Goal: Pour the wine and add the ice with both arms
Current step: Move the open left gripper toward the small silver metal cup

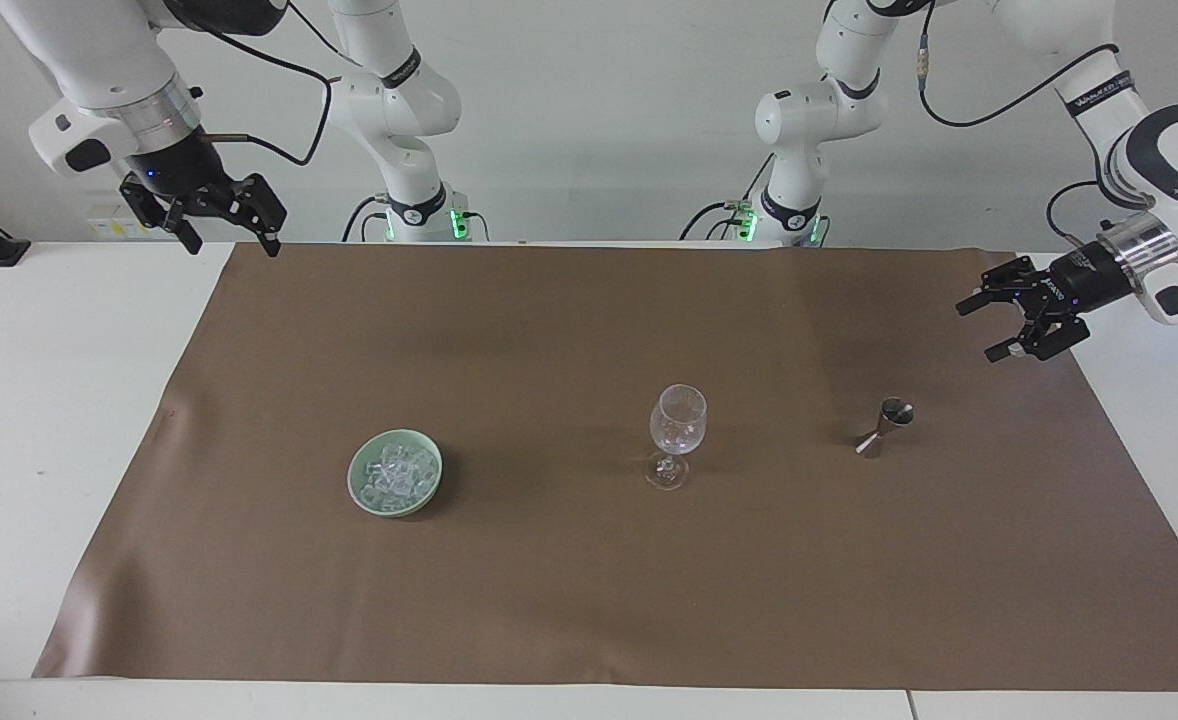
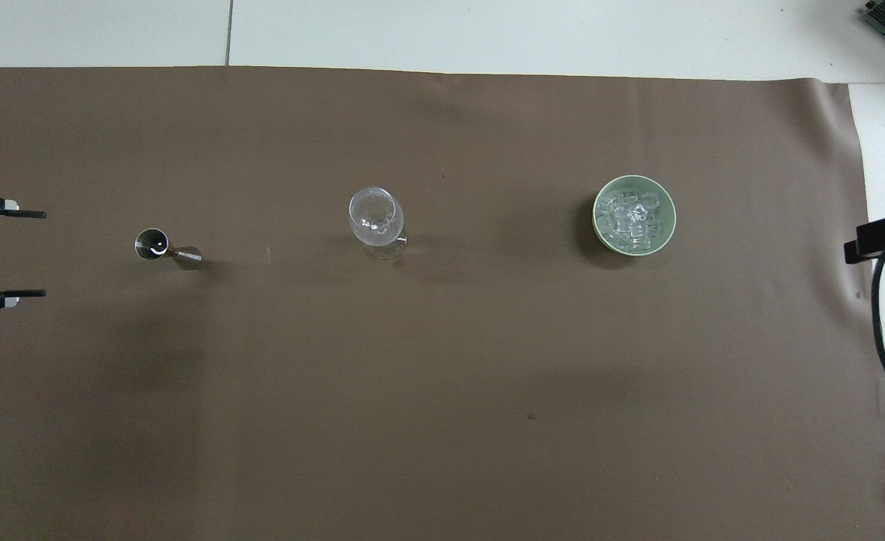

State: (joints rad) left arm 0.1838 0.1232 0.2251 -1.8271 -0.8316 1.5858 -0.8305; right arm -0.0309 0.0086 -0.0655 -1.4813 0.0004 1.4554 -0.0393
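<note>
A clear stemmed glass stands upright mid-mat. Toward the right arm's end sits a pale green bowl heaped with ice. Toward the left arm's end stands a small metal jigger. No wine shows, and I cannot tell what the jigger holds. My left gripper hangs open and empty over the mat's edge, a short way from the jigger and pointing at it. My right gripper waits, open and empty, over the mat's side edge by its base.
A brown mat covers most of the white table. A black cable loops over the table's edge at the right arm's end in the overhead view.
</note>
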